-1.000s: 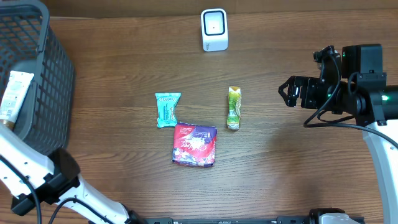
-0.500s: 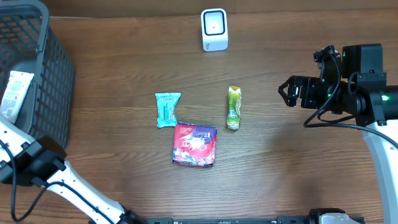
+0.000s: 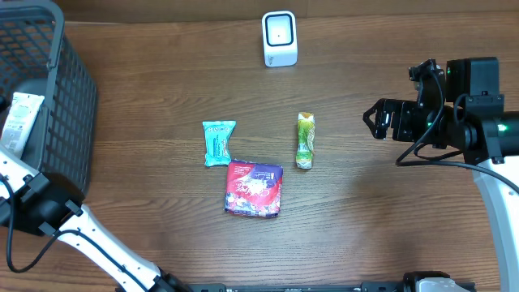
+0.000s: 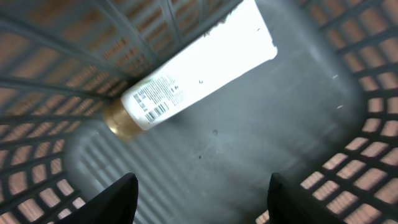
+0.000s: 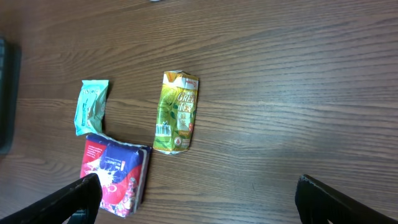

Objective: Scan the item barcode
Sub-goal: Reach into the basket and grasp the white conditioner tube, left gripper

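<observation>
A white tube (image 4: 205,62) with a gold cap and a printed barcode lies on the floor of the dark mesh basket (image 4: 261,149). My left gripper (image 4: 202,202) hovers above it inside the basket, open and holding nothing. From overhead the tube (image 3: 15,122) shows in the basket (image 3: 73,105) at the far left. The white scanner (image 3: 280,38) stands at the back centre. My right gripper (image 3: 375,120) is on the right, wide open and holding nothing. In the right wrist view it (image 5: 199,199) is above bare wood, right of the packs.
Three items lie mid-table: a teal packet (image 3: 218,142), a green tea pack (image 3: 305,139) and a red and purple pack (image 3: 255,188). The left arm (image 3: 36,207) rises along the left edge beside the basket.
The left arm's dark wrist has moved down and left along the basket's side. The tube has not moved in the basket. The right arm has not moved.
</observation>
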Tool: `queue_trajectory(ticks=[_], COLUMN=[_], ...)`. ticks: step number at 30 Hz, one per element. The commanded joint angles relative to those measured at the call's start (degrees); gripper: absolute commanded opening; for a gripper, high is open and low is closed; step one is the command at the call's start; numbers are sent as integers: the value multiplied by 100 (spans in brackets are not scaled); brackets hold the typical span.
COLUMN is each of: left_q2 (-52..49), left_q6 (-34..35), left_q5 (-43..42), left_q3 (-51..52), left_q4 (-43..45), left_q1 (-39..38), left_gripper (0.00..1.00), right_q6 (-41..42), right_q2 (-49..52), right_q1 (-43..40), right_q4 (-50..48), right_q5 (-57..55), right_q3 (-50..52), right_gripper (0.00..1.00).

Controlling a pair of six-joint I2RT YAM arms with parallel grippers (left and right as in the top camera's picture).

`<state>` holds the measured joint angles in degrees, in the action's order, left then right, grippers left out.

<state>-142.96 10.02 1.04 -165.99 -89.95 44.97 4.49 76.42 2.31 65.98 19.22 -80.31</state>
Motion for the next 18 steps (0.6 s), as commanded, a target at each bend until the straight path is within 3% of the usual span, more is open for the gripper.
queue_trajectory(ticks=[1,8,10,13,18], left_q2=[-267,-385,-385,-385,-385], left_q6=[-197,-343,-345,-494,-490], left_q5=[-46,-68,-66,-42,264], left_q3=[-11,232,487,964,1589], left_q4=[-50,111,225,367,514], left_q1=[2,48,48,48,50], left_gripper=[59,65,79,90,89], right_q6=[4,4,4,4,4], right_q2=[11,11,13,11,11], right_q1=[26,26,26,26,26], right_q4=[-26,-26,-26,-26,-4], right_q5=[-2,-2,-2,-2,-2], right_q3=[-138,-138,-138,-138,-138], right_gripper=[100,100,100,100,100])
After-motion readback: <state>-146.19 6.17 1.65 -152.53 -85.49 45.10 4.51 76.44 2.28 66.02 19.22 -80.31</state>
